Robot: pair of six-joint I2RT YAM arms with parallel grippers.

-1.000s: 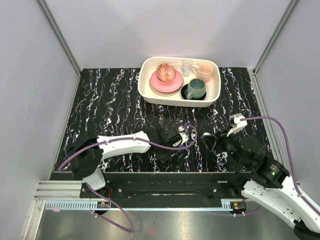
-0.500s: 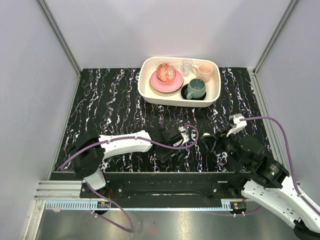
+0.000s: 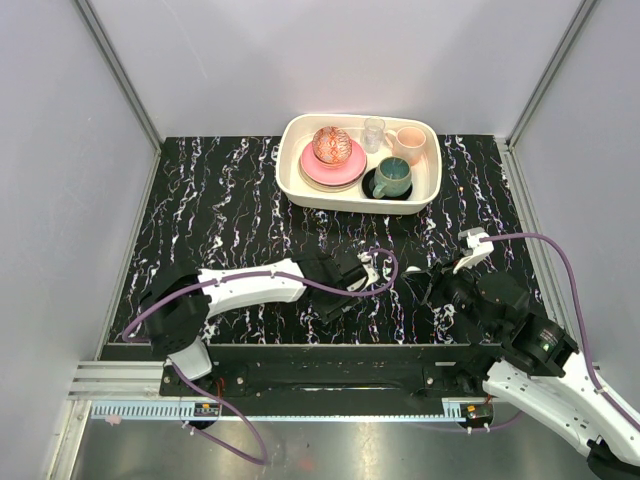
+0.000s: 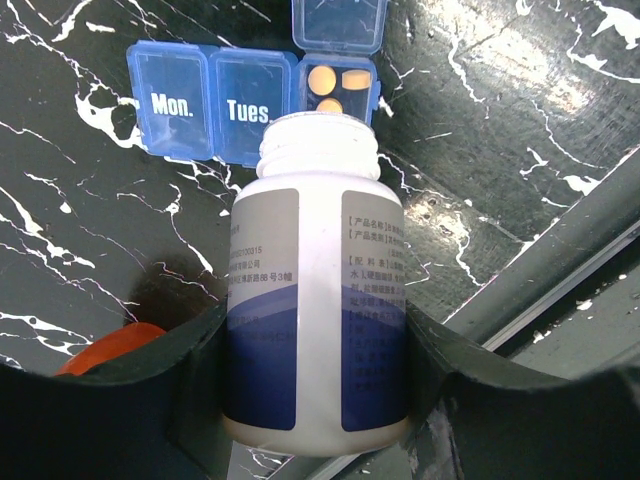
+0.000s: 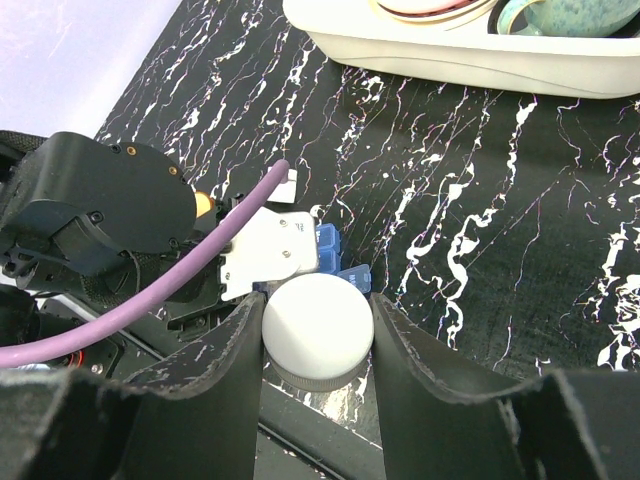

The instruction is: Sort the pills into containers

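Showing one white tray [image 3: 296,186], far centre; one uncapped white bottle [image 4: 315,250] clamped in the left gripper [image 4: 315,350], near centre; one blue pill box [image 4: 215,100] just beyond its mouth; one orange cup [image 4: 110,345] beside the bottle, partly hidden; one white cap [image 5: 318,322] clamped in the right gripper [image 5: 318,335]; three orange pills [image 4: 335,85] in the box's open compartment.

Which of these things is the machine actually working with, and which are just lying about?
In use: bottle, cap, pill box, pills.
Lying about: tray, plates, glass, pink cup, teal mug, orange cup.
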